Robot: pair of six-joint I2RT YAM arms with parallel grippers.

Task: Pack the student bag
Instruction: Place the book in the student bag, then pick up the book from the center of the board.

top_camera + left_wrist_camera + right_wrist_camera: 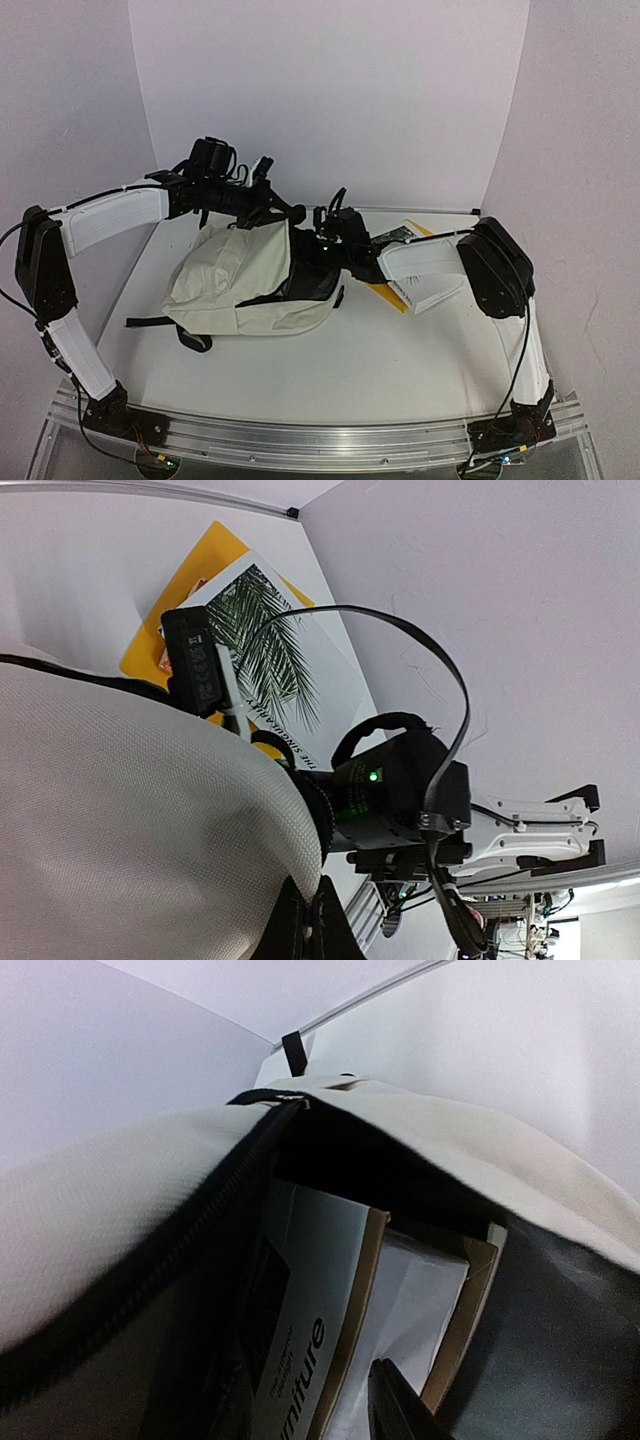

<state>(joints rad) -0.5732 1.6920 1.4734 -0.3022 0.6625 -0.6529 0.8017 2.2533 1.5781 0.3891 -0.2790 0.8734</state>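
Nearest to us an aluminium rail runs along the front edge of the white table, and the two arms are bolted to it, one at 7 o'clock and one at 5 o'clock. Between rail and bag we see a broad bare band of table, with more free surface at 4 o'clock. Plain pale wall panels close the table in on three sides. The one student bag lies on its side just to 9 o'clock of the table's middle, its black-lined mouth turned to 3 o'clock and its black straps trailing out at 8 o'clock. The left end effector is pressed together on the bag's upper rim, the cloth drawn up to it in a peak. The right end effector reaches into the mouth from 3 o'clock. Its wrist view shows both dark fingers, spread apart. Inside the bag we count two flat things side by side: a white book with printed lettering and a white sheet edged in brown card. Beyond, at 2 o'clock, two more lie near the table's back edge: a yellow folder and, on it, a palm-leaf booklet.
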